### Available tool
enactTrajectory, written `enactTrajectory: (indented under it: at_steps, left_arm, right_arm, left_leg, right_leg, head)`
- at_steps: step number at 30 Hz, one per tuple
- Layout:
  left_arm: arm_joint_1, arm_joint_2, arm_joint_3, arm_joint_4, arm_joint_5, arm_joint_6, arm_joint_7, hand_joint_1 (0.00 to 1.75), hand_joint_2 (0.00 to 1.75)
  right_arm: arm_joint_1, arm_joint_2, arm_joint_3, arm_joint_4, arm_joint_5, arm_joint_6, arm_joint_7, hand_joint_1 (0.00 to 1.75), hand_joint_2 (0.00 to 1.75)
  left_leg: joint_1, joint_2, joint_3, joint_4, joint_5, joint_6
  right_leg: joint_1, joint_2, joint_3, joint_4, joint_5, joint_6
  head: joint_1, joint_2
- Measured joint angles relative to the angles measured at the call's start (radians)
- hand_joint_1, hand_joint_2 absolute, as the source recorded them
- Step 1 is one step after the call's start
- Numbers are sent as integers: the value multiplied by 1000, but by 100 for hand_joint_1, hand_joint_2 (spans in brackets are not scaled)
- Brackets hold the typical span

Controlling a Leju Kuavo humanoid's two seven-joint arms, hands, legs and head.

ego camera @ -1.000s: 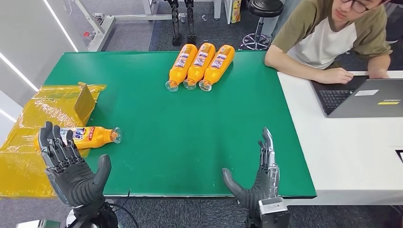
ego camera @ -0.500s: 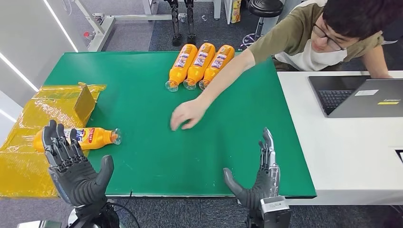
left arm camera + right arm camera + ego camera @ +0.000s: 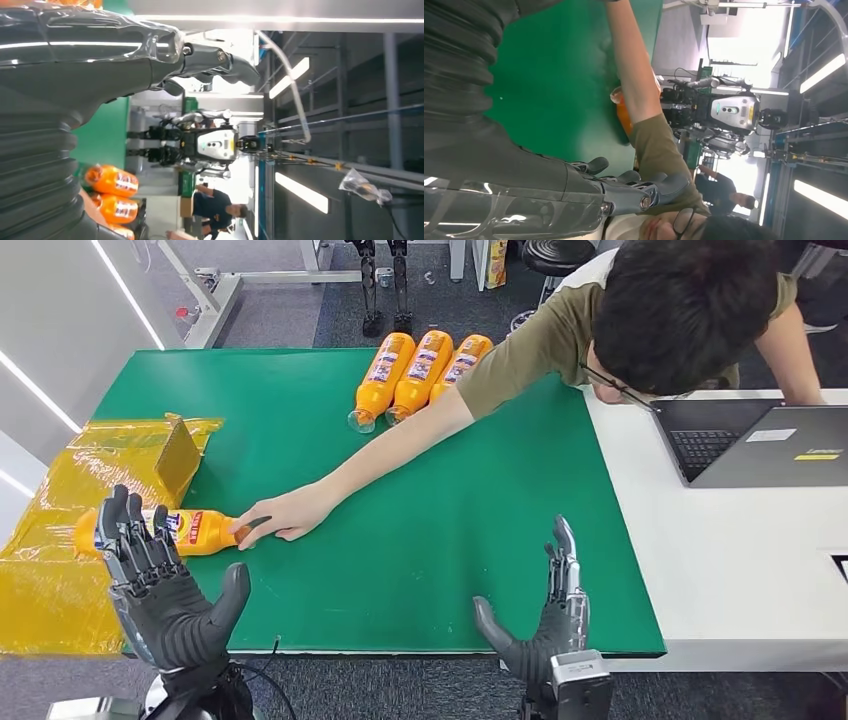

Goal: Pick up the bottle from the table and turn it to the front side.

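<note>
Head view: the left robot hand (image 3: 165, 585) hovers with fingers spread, holding nothing, just before the orange plastic bottle with a red-and-blue label (image 3: 178, 531), which lies on its side at the green counter's (image 3: 420, 540) left edge, its cap touched by a person's hand (image 3: 283, 516). The right robot hand (image 3: 545, 620) is likewise spread and empty, and three more orange bottles (image 3: 420, 375) lie side by side at the counter's far edge.

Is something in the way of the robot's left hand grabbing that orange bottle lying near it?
Yes. A person's hand rests at the cap end of the bottle, just beyond the open left hand.
</note>
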Motion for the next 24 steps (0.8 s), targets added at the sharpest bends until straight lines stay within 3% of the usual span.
enactTrajectory:
  at_steps: [12,24]
  left_arm:
    - [-7,-9,-2,-16,-125,41,11,0,175]
    - [-22,-28,-1,-67,-146,68,34,0,175]
  right_arm:
    - [15,-2,3,-8,21,-25,12,0,175]
    - [24,-10,5,-10,37,-27,33,0,175]
  left_leg:
    - [0,0,0,0,0,0]
    - [0,0,0,0,0,0]
  right_leg:
    - [0,0,0,0,0,0]
    - [0,0,0,0,0,0]
  head:
    - [0,0]
    - [0,0]
